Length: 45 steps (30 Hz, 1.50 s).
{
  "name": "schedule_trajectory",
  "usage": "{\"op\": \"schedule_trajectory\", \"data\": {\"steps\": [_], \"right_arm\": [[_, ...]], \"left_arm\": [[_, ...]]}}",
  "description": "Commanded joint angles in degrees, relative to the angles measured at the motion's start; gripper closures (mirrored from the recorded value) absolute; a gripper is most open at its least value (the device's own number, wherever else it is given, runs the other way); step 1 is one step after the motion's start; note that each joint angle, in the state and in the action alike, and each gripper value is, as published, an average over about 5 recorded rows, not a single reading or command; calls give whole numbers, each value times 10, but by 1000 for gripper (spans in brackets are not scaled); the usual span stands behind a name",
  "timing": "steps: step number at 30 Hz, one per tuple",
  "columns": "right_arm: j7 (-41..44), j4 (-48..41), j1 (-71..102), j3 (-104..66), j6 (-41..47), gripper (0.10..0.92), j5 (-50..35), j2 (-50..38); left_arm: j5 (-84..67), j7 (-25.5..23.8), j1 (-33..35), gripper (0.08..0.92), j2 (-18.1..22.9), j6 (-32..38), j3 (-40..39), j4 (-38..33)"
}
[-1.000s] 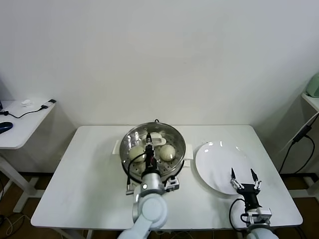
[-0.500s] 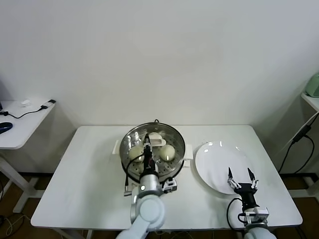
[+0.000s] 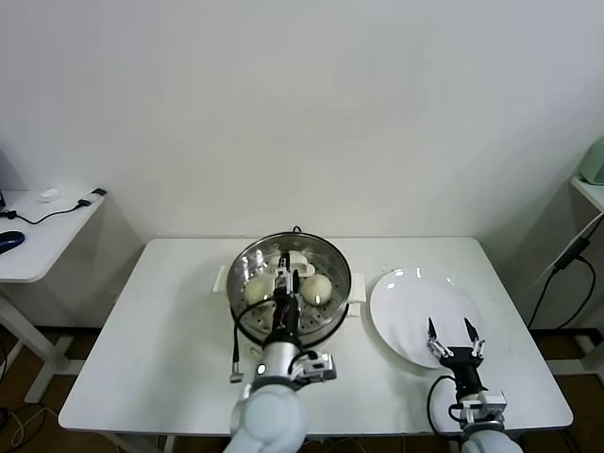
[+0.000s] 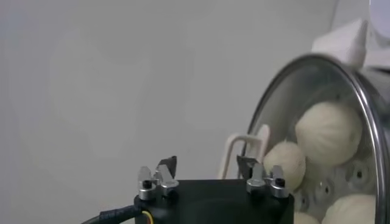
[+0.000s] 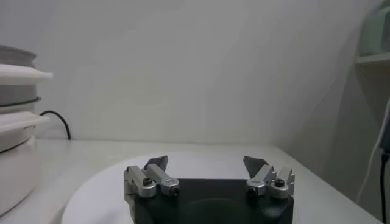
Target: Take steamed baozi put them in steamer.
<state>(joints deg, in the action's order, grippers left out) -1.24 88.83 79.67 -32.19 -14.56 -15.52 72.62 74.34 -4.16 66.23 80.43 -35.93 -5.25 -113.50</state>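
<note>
Stainless steel is gleaming at the middle of your white table (image 3: 142, 321): the steamer (image 3: 247, 260) is sitting there on its cream base, toward the far edge, and the buns (image 3: 318, 289) are lying inside it on the perforated floor. You are seeing one bun on the left side of the basket, one on the right, and at least one more toward the far rim; the left wrist view is showing several of them crowded together, some partly cut off at the frame edge. Your left gripper (image 3: 286, 280) is hanging over the middle of the basket between the left and right buns, its fingers (image 4: 165, 167) standing spread apart and pinching nothing. Your right gripper (image 3: 451, 329) is waiting at the near right of the table, over the near edge of the white plate (image 3: 408, 293), its fingers (image 5: 156, 164) also standing wide apart and holding nothing. The plate is lying just to the right of the steamer.
</note>
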Motion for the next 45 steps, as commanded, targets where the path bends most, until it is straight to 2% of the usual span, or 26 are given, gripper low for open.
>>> {"op": "schedule_trajectory", "data": {"steps": [1, 3, 5, 9, 12, 17, 26, 34, 45], "right_arm": [[-2, 12, 7, 0, -2, 203, -10, 1], [-2, 18, 10, -1, -8, 203, -14, 2], [-1, 24, 12, -2, -12, 203, -16, 1], [3, 31, 17, -3, -8, 203, -11, -3], [2, 29, 15, -2, -7, 203, -13, -3], [-2, 24, 8, 0, -7, 203, -13, 1], [-9, 21, 6, 3, 8, 203, -13, 2], [-5, 24, 9, 5, 10, 203, -13, -2], [-3, 26, 11, 5, 0, 203, -12, -1]], "left_arm": [[-489, 149, 75, 274, -35, 189, 132, -117], [-640, 183, 83, 228, -37, 222, 209, -130], [-773, 193, 93, 193, -41, 244, 299, -135], [-949, 170, 129, 178, -78, 283, 443, -105], [-1013, 160, 163, 177, -113, 310, 487, -68], [-1007, 147, 213, 177, -138, 384, 461, 9], [-961, 89, 218, 177, -126, 481, 409, 149], [-933, 81, 217, 177, -117, 495, 402, 175], [-918, 79, 224, 177, -104, 501, 396, 161]]}}
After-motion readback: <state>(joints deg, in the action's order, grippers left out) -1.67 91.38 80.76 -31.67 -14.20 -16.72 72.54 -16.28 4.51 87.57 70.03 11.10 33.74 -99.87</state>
